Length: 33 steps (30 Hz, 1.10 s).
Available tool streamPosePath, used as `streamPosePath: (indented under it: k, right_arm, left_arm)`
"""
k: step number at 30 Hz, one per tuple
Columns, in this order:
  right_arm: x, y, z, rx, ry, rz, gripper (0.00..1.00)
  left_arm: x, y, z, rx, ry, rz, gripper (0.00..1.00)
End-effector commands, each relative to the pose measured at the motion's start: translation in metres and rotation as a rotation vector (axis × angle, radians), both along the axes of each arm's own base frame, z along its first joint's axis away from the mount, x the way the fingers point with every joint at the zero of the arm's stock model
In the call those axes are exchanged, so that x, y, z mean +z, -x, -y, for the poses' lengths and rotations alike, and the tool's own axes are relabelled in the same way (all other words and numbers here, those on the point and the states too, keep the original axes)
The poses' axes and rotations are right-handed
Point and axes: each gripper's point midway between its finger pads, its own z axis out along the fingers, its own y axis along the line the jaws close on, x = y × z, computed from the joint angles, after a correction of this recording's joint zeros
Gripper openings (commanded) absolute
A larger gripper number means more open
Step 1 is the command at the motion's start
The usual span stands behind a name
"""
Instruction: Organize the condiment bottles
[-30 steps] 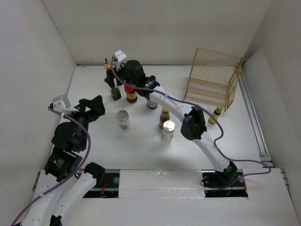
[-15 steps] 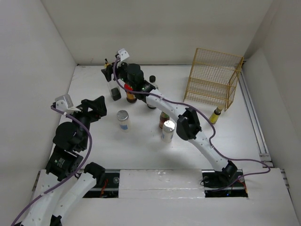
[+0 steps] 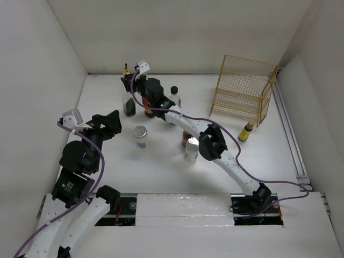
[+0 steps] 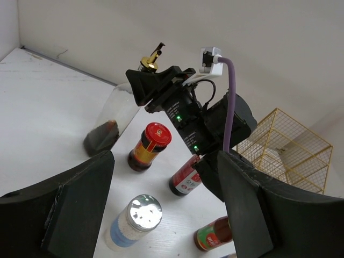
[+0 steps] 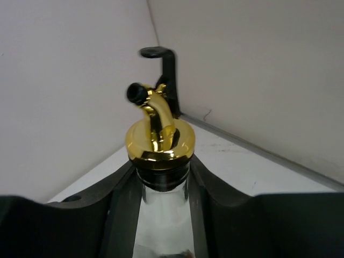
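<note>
White walls close in a white table [image 3: 161, 161] on three sides, and the gold-spout bottle [image 3: 128, 103] sits deep in the back left corner, well apart from the yellow wire rack [image 3: 244, 88].

Treat this bottle as clear glass or hard plastic: stiff, smooth, likely slippery and breakable. Only a little dark liquid shows at its base, so judge it light but top-heavy at the pourer. The neck just under the gold collar is the sound place to grip. The collar should act as a stop against sliding down, and the spout itself looks too fine to bear any load.

Your right gripper [image 5: 161, 185] is closed narrow on exactly that neck, a finger pressed to each side below the collar. From the left wrist view the bottle [image 4: 115, 115] leans, base low and left, neck up towards the gripper [image 4: 153, 86]. You cannot tell whether the base touches the table.

Your left gripper [image 4: 164, 177] stands wide, holding nothing and touching nothing. The red-lidded jar [image 4: 150, 144] and a silver-lidded jar [image 4: 134, 217] stand on the table in front of its fingers.
</note>
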Motion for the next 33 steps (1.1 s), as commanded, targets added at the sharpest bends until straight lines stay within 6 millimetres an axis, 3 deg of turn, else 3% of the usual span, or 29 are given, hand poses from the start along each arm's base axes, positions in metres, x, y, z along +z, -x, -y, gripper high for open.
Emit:
streamPosePath:
  k: [1, 3, 5, 6, 10, 11, 13, 15, 19, 22, 28, 29, 30, 31, 33]
  right_arm:
    - [0.080, 0.013, 0.012, 0.005, -0.190, 0.122, 0.32]
    - [0.103, 0.025, 0.012, 0.018, -0.226, 0.151, 0.28]
    - [0.113, 0.034, 0.011, 0.029, -0.242, 0.163, 0.24]
    - [0.139, 0.041, 0.019, 0.030, -0.282, 0.198, 0.23]
    - [0.185, 0.059, 0.036, 0.024, -0.366, 0.258, 0.19]
    - [0.185, 0.059, 0.036, 0.024, -0.366, 0.258, 0.19]
    - [0.223, 0.071, 0.052, 0.016, -0.432, 0.306, 0.18]
    - [0.241, 0.083, 0.057, 0.026, -0.467, 0.333, 0.18]
    - [0.291, 0.103, 0.085, 0.020, -0.542, 0.389, 0.17]
    - [0.308, 0.109, 0.101, -0.018, -0.549, 0.419, 0.17]
    - [0.361, 0.102, 0.174, -0.115, -0.571, 0.481, 0.17]
    - [0.367, 0.090, 0.195, -0.160, -0.564, 0.485, 0.17]
    - [0.388, 0.097, 0.216, -0.177, -0.579, 0.508, 0.17]
    - [0.389, 0.082, 0.236, -0.228, -0.549, 0.495, 0.17]
    - [0.403, 0.079, 0.267, -0.268, -0.534, 0.516, 0.17]
  left_arm:
    - [0.015, 0.002, -0.001, -0.004, 0.018, 0.062, 0.73]
    - [0.015, 0.002, -0.001, -0.004, 0.018, 0.062, 0.73]
    - [0.015, 0.002, -0.001, -0.004, 0.018, 0.062, 0.73]
    - [0.015, 0.002, -0.001, -0.004, 0.018, 0.062, 0.73]
    - [0.015, 0.002, -0.003, 0.005, 0.019, 0.061, 0.73]
    - [0.015, 0.002, -0.003, 0.005, 0.019, 0.061, 0.73]
    - [0.011, 0.001, -0.002, 0.006, 0.005, 0.053, 0.73]
    - [0.011, 0.001, -0.004, 0.017, 0.006, 0.052, 0.73]
    - [0.011, 0.000, -0.006, 0.026, 0.007, 0.052, 0.73]
    - [0.012, 0.002, -0.008, 0.035, 0.012, 0.059, 0.73]
    - [0.012, 0.002, -0.007, 0.026, 0.011, 0.060, 0.73]
    - [0.012, 0.003, -0.005, 0.014, 0.010, 0.061, 0.73]
    - [0.012, 0.003, -0.005, 0.014, 0.010, 0.061, 0.73]
    - [0.013, 0.003, -0.003, 0.003, 0.009, 0.061, 0.73]
    - [0.010, 0.000, -0.001, 0.003, 0.004, 0.050, 0.72]
